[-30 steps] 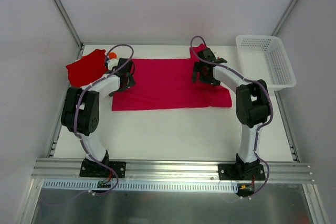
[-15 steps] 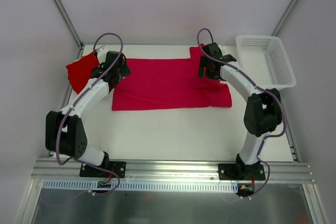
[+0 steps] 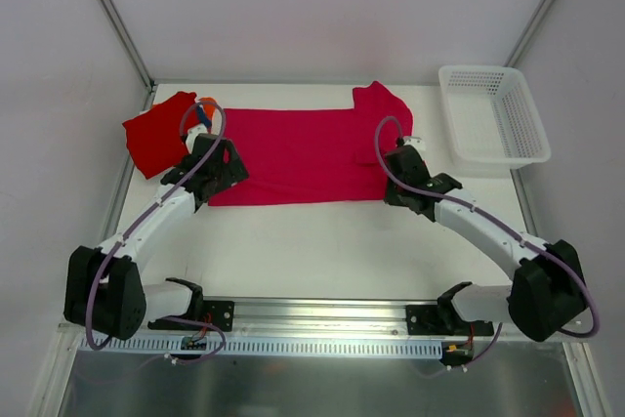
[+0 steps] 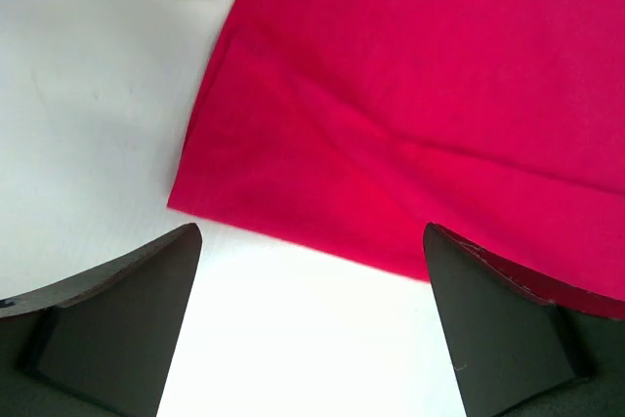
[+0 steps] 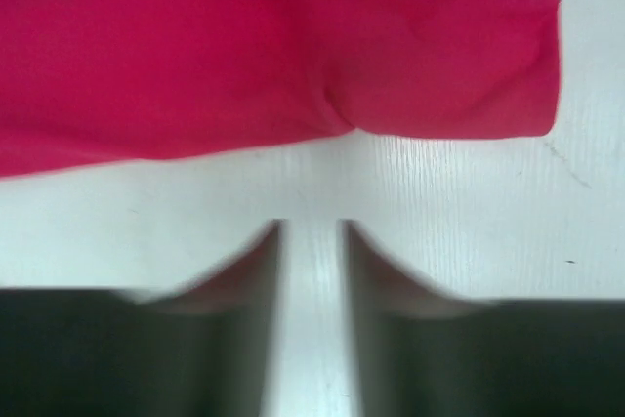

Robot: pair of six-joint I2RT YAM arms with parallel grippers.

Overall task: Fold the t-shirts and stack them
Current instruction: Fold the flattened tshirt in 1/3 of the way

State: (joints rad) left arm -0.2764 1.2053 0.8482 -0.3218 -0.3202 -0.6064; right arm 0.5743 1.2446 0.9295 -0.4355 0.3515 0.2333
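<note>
Grip of left end effector: released, fingers spread wide, only a cloth edge and bare counter between them.
Grip of right end effector: fingers drawn nearly together, a slim strip of bare counter in the gap, nothing grasped; blurred in the wrist view.
Cloth at left end effector: near-left corner of magenta t-shirt just ahead of the left finger, near hem slanting across the gap toward the right finger; contact cannot be told.
Cloth at right end effector: near hem of magenta t-shirt just ahead of the fingertips, apart from them, a band of white counter between; near-right corner ahead and off to the right.
Place of magenta t-shirt: spread flat on the far half of the counter, long side running left to right, one sleeve poking out at the far-right corner.
Place of red t-shirt: far-left corner of the counter, just beside the left end of the magenta one, beyond the left end effector.
Basket: white mesh, far right, well apart from the right end effector.
Change since half a second ago: both end effectors pulled back from the far side of the cloth to its near hem, arms stretched lower and wider; far-right sleeve uncovered; both shirts in the same spots.
</note>
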